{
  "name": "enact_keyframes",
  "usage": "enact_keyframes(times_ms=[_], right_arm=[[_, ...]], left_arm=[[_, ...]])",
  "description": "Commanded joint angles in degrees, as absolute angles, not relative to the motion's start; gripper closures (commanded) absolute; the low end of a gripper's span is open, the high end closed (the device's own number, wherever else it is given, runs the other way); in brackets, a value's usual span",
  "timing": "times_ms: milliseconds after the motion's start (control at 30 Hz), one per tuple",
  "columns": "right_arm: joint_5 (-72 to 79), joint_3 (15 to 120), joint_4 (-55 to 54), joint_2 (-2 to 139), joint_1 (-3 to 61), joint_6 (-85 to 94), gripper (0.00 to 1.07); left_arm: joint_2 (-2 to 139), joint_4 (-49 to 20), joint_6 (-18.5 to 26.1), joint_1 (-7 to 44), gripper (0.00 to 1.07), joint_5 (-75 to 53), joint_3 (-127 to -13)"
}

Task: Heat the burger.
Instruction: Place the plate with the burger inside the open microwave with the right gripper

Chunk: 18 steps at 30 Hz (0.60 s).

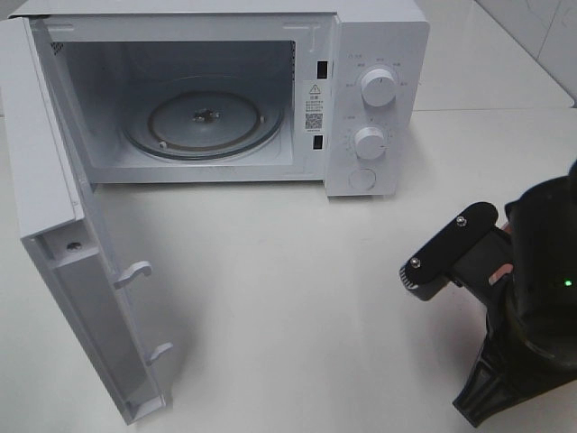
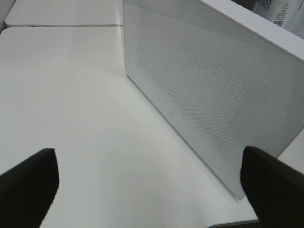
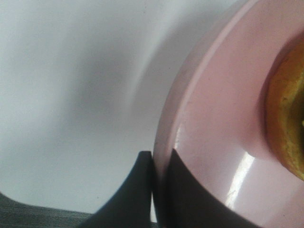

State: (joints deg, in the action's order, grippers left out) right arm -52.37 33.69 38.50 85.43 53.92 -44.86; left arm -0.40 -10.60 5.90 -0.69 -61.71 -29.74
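White table, bare between right arm and oven. Microwave, door standing wide open at left, cavity mouth unobstructed; glass turntable vacant. Pink plate, rim pinched by the right gripper, the nearer one. Burger, on that plate, inward of the fingers, hidden from overhead. Left gripper, fingers spread wide, empty, outside the door.

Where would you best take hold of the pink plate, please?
By the thin rim of the plate, coming in from outside its edge. It is shallow and the burger sits further in, so only the lip is free to pinch. The right pincer grips it just so.
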Motion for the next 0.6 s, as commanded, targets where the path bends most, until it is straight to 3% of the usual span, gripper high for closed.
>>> enact_keyframes(times_ms=[33,600], right_arm=[[-56.55,32.26,41.02,83.48,57.12,-45.26,1.07],[-57.47,32.2,42.17,81.02,65.66,-43.66,1.07]], left_arm=[[-1.26,-10.83,5.96,-0.46,0.11,-61.13,-29.51],[-1.26,-10.83,5.96,-0.46,0.11,-61.13,-29.51]])
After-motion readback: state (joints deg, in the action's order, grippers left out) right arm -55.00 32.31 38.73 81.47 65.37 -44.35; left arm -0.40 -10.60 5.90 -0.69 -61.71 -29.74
